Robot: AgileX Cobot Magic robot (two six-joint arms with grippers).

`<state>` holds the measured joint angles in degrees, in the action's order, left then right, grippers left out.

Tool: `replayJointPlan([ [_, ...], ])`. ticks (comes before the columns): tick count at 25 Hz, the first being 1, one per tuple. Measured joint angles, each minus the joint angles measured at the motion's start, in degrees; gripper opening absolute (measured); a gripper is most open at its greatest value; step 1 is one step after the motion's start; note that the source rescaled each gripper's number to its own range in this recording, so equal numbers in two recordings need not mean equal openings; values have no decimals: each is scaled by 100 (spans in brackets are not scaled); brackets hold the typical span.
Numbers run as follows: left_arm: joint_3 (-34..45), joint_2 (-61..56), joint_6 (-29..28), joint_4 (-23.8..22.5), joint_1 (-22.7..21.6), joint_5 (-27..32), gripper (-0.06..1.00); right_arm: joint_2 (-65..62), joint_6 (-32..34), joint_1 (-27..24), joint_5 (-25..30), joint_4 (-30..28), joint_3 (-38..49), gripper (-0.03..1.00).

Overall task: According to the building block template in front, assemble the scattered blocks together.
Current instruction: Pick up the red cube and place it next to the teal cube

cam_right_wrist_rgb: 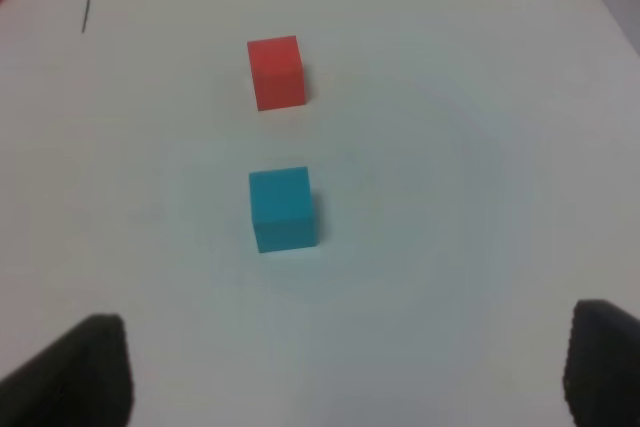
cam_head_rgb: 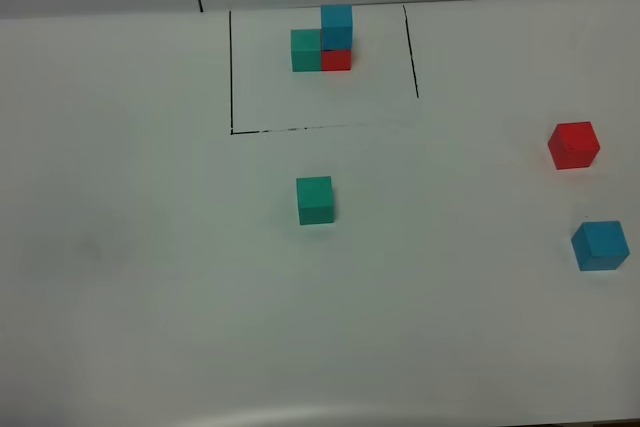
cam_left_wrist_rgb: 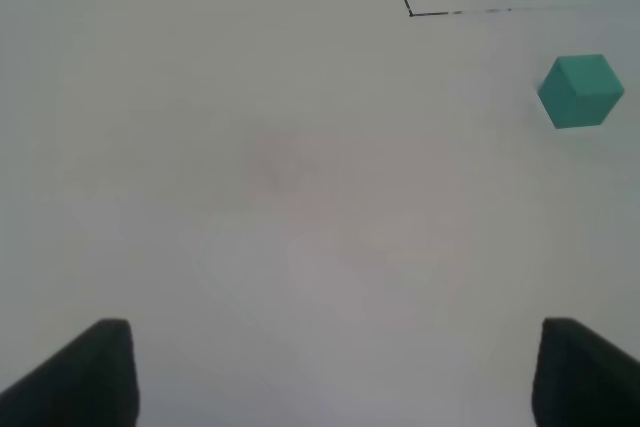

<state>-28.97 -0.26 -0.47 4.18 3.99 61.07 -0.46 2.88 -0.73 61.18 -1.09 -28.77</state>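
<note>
High view first: the building block template sits at top centre of the frame, marked by a black outline drawn on the white surface. Inside it, up near the top of the rectangle, stands the ready-built trio. The green model cube is pressed against the red model cube on its right, and the blue model cube is stacked squarely on the red.

Now the three loose ones, all apart from each other. The loose green cube lies alone at frame centre, just below the outline's lower line. Over at the right edge is the loose red cube, at mid-height. The loose blue cube is below it, near but not touching. Both are well apart from the green.

On to the wrist cameras. The left hand is spread wide, its dark fingertips far apart with only bare surface between them. The loose green cube lies ahead of it, off to one side, with a corner of the outline beyond. The right hand is spread just as wide and grips nothing. The loose blue cube lies ahead of its open span, and the loose red cube is farther out, beyond the blue.
</note>
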Motion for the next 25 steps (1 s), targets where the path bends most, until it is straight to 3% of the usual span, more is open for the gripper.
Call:
replayJointPlan([
  [9,0,0,0,0,0,0,75,75,-138,0,39,0,-19,75],
  [15,0,0,0,0,0,0,75,1275,-330,0,-49,151,-82,75],
  [22,0,0,0,0,0,0,74,3680,-598,0,-822,211,-404,97],
  [25,0,0,0,0,0,0,74,4806,-620,0,-1107,211,-834,100],
])
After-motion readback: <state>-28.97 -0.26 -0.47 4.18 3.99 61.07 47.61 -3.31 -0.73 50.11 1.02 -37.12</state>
